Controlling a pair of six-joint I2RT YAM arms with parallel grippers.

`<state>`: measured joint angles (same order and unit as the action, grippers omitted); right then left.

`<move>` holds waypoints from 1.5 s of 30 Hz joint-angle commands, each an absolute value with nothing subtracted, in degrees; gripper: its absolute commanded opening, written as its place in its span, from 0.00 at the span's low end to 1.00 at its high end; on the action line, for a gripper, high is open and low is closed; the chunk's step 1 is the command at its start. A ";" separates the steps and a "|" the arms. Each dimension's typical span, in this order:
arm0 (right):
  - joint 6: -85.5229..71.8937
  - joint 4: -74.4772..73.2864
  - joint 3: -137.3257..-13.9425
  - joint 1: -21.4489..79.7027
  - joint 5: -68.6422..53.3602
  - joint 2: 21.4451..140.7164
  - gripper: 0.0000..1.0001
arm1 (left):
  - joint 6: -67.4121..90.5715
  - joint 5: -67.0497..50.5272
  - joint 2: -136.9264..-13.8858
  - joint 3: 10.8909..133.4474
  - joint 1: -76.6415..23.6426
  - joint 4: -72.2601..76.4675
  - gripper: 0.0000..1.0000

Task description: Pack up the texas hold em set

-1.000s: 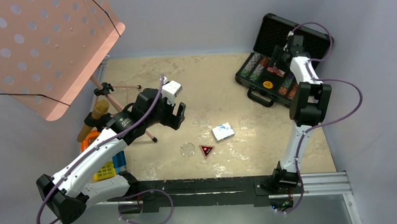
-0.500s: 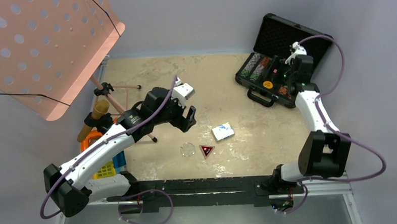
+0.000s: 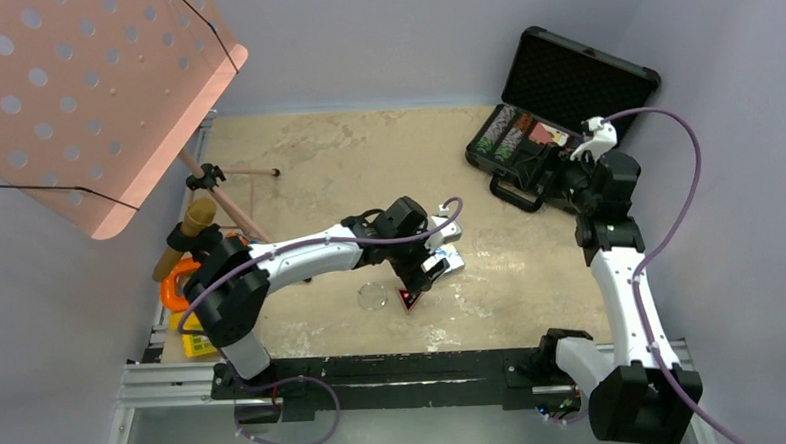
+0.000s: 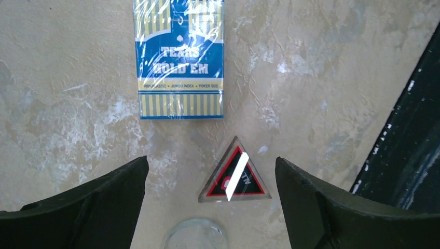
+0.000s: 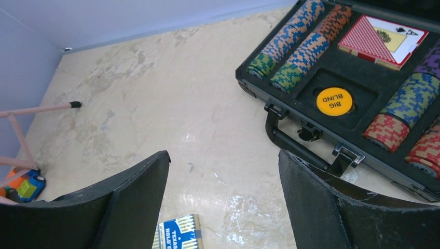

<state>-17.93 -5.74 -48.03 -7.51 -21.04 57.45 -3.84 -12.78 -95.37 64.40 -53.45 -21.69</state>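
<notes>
The black briefcase [image 3: 573, 74] lies open at the back right. It holds rows of coloured chips [image 5: 296, 36], the red card deck [image 5: 381, 39] and an orange button [image 5: 334, 101]. The blue card deck [image 3: 449, 259] lies mid-table and also shows in the left wrist view [image 4: 179, 57]. The dark triangular marker [image 4: 234, 176] and the clear button [image 4: 196, 236] lie just near of it. My left gripper [image 4: 211, 161] is open, low over the table, with the marker below its fingers. My right gripper [image 5: 224, 155] is open and empty above the table, in front of the case handle [image 5: 290, 140].
The pink perforated music stand [image 3: 93, 95] leans over the back left, its tripod legs [image 3: 243, 199] on the table. Orange and yellow crates [image 3: 187, 291] sit at the left edge. A black rail [image 3: 395, 367] runs along the near edge.
My left arm swung right and down from mid-left until its gripper hung over the triangular marker. My right arm drew back from inside the case to in front of its handle.
</notes>
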 commanded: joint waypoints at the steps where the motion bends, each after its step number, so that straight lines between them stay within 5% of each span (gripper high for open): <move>1: -16.61 -5.25 -46.95 -7.50 -23.30 54.23 0.81 | -7.25 -9.75 -99.63 70.93 -53.79 -17.53 0.96; 22: -15.34 -6.01 -46.80 -7.56 -22.70 55.02 0.82 | -5.21 -8.13 -110.88 76.57 -54.91 -19.21 0.95; 33: -15.33 -6.49 -46.76 -7.56 -21.94 54.85 0.81 | -4.70 -6.47 -113.46 77.46 -55.55 -20.85 0.81; 37: -15.30 -6.63 -46.85 -7.56 -21.78 54.76 0.81 | -4.75 -5.91 -114.33 78.39 -55.63 -21.95 0.58; 41: -15.94 -7.06 -47.15 -7.54 -21.62 54.58 0.81 | -3.64 -6.22 -114.00 78.63 -55.64 -22.06 0.00; 45: -17.94 -10.99 -50.26 -8.09 -24.46 54.46 0.82 | -2.48 -6.01 -108.76 79.02 -55.72 -21.91 0.00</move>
<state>-16.71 -7.53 -46.81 -7.53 -22.13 55.22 -4.47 -6.07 -113.56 76.73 -55.31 -22.02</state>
